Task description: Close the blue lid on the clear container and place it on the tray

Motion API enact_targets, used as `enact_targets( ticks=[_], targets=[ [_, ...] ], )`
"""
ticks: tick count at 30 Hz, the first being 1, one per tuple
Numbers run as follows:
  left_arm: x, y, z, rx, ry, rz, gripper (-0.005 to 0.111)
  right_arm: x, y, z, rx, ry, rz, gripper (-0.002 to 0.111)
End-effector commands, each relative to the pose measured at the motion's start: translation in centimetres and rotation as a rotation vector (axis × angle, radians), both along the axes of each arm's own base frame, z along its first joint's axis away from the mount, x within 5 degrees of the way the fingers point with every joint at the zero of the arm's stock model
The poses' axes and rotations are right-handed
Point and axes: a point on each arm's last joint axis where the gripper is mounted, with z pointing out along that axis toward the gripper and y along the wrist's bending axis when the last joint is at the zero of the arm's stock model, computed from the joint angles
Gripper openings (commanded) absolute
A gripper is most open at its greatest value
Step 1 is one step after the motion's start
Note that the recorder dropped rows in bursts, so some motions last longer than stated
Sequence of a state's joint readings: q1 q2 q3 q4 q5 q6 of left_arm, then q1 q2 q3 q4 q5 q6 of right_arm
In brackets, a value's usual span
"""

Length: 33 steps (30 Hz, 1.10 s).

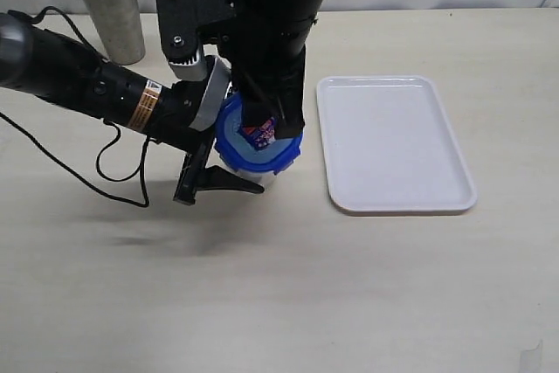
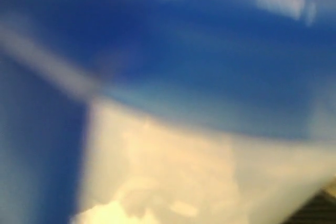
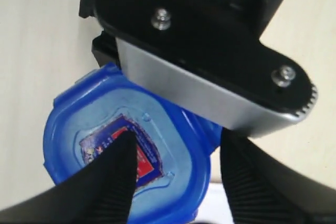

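The blue lid (image 1: 238, 141) sits tilted on top of the clear container (image 1: 230, 167), sticker face up. My left gripper (image 1: 231, 174) reaches in from the left and is shut on the container's body; one black finger (image 1: 218, 183) shows on the near side. The left wrist view is a close blur of the lid (image 2: 210, 51) above the container's translucent wall (image 2: 199, 177). My right gripper (image 1: 275, 128) comes down from above and stands open over the lid (image 3: 173, 129). One of its fingers (image 3: 113, 182) lies over the sticker, the other (image 3: 252, 182) past the lid's edge. The tray (image 1: 395, 141) lies to the right.
A grey steel cup (image 1: 112, 10) stands at the back left. The left arm's black cable (image 1: 113, 168) loops over the table in front of that arm. The tray holds nothing.
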<state>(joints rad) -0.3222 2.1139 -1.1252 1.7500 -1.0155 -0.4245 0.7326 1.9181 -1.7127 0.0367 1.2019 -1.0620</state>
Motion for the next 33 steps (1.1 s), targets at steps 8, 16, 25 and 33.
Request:
enact_targets(
  ticks=[8, 16, 25, 33],
  targets=[
    [0.6, 1.8, 2.1, -0.2, 0.093, 0.026, 0.0, -0.3, -0.3, -2.9, -0.088, 0.07, 0.028, 0.046],
    [0.6, 1.8, 2.0, -0.199, 0.094, 0.026, 0.0, -1.0, 0.3, -2.5, -0.009, 0.123, 0.055, 0.046],
    [0.7, 1.8, 1.9, -0.2, 0.098, 0.028, 0.0, -0.9, 0.3, -2.5, -0.007, 0.12, 0.058, 0.046],
    [0.9, 1.7, 1.4, -0.213, 0.122, 0.054, 0.0, -1.7, 1.8, -2.6, -0.006, 0.053, 0.076, 0.035]
  ],
)
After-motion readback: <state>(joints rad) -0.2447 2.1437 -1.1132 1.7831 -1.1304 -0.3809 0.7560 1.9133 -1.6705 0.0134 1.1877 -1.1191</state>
